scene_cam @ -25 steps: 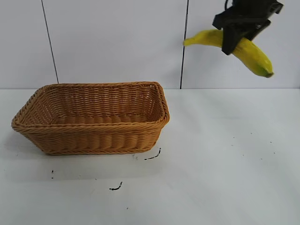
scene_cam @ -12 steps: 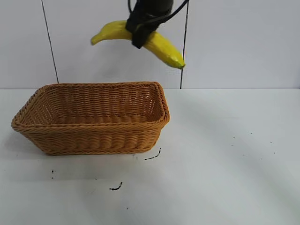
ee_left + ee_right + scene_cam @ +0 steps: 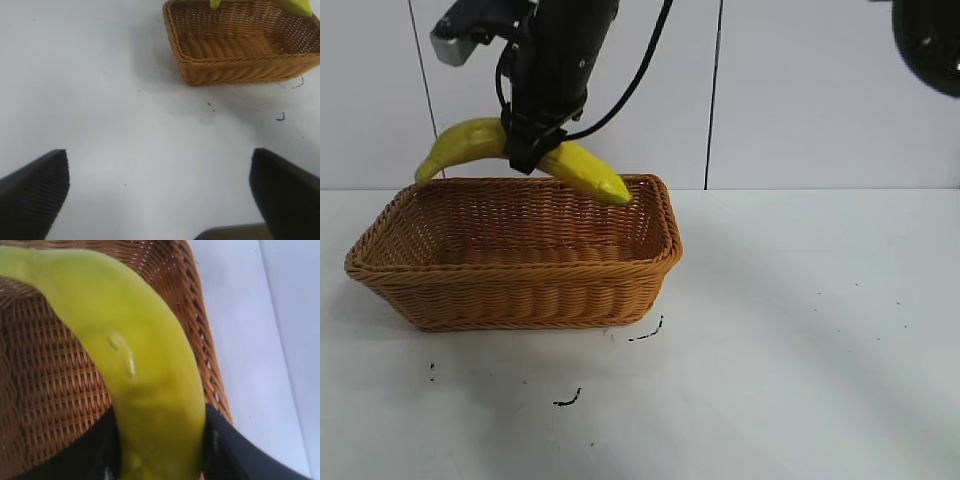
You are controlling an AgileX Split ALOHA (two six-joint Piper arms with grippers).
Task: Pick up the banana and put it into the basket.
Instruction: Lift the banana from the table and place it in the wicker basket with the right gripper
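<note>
My right gripper (image 3: 532,150) is shut on the middle of the yellow banana (image 3: 582,168) and holds it just above the far rim of the tan wicker basket (image 3: 520,290), over its left and middle part. The banana lies roughly level, its right tip dipping toward the basket's inside. In the right wrist view the banana (image 3: 135,365) fills the space between the black fingers of my right gripper (image 3: 160,450), with the basket's weave (image 3: 45,390) right below. My left gripper (image 3: 159,165) is open and empty, away from the basket (image 3: 240,55).
The basket stands on a white table (image 3: 800,330) with a few small black marks (image 3: 567,400) in front of it. A white wall with dark vertical seams (image 3: 714,100) stands behind. Part of a black arm (image 3: 930,40) shows at the upper right.
My right gripper has carried the banana leftward and down, from high at the right to just above the basket's far rim. The basket has not moved.
</note>
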